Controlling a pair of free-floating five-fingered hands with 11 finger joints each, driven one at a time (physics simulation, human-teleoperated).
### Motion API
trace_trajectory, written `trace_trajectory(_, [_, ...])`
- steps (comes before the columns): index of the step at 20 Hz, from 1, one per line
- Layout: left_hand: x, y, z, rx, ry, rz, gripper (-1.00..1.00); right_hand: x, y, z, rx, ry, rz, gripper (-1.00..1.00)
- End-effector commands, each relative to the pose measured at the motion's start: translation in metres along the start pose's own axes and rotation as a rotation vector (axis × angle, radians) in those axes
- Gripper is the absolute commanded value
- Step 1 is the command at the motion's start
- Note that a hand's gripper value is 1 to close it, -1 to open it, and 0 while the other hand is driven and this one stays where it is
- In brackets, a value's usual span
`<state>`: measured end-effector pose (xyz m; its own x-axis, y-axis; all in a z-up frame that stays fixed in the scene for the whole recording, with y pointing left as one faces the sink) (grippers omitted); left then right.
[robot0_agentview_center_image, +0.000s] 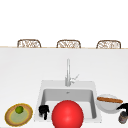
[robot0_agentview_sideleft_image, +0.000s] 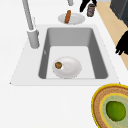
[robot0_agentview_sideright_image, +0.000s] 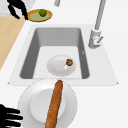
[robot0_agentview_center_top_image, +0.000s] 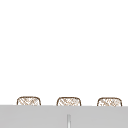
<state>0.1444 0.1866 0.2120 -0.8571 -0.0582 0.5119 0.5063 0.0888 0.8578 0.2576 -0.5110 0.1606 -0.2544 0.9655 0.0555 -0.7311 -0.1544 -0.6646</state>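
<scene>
My left hand (robot0_agentview_center_image: 44, 111) hangs over the sink's front left rim, fingers relaxed and pointing down, holding nothing; it also appears as the left hand (robot0_agentview_sideleft_image: 122, 46) and the left hand (robot0_agentview_sideright_image: 17, 9), near the woven plate (robot0_agentview_center_image: 10, 117) that carries a lime (robot0_agentview_center_image: 19, 109). My right hand (robot0_agentview_center_image: 123, 107) hovers at the far right with straight fingers, just above a dark jar (robot0_agentview_center_image: 122, 117) and beside a white plate (robot0_agentview_center_image: 107, 106) bearing a long brown sausage (robot0_agentview_center_image: 109, 100). That right hand (robot0_agentview_sideright_image: 9, 117) points at the plate's edge without touching it. A large red ball (robot0_agentview_center_image: 67, 114) covers the basin's front.
The sink (robot0_agentview_sideleft_image: 75, 42) holds a white bowl (robot0_agentview_sideleft_image: 70, 67) with a small brown item (robot0_agentview_sideleft_image: 58, 65) at its rim. A tall faucet (robot0_agentview_center_image: 67, 73) stands behind the basin. Three wicker chair backs (robot0_agentview_center_image: 68, 44) line the counter's far edge. A wooden floor (robot0_agentview_sideright_image: 10, 32) lies past the counter's front.
</scene>
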Motion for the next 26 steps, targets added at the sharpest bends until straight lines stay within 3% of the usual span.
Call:
trace_trajectory(1, [0.0,0.0,0.0,0.0,0.0,0.0,0.0,-0.004,0.01,-0.009,0.005,-0.012,0.012,-1.0])
trace_trajectory(7, [0.0,0.0,0.0,0.0,0.0,0.0,0.0,-0.005,-0.002,-0.009,0.091,-0.01,-0.036,-1.0])
trace_trajectory(20, [0.0,0.0,0.0,0.0,0.0,0.0,0.0,0.007,0.01,0.033,0.051,-0.003,-0.026,-1.0])
trace_trajectory(26, [0.0,0.0,0.0,0.0,0.0,0.0,0.0,0.018,0.007,0.028,0.065,0.001,-0.024,-1.0])
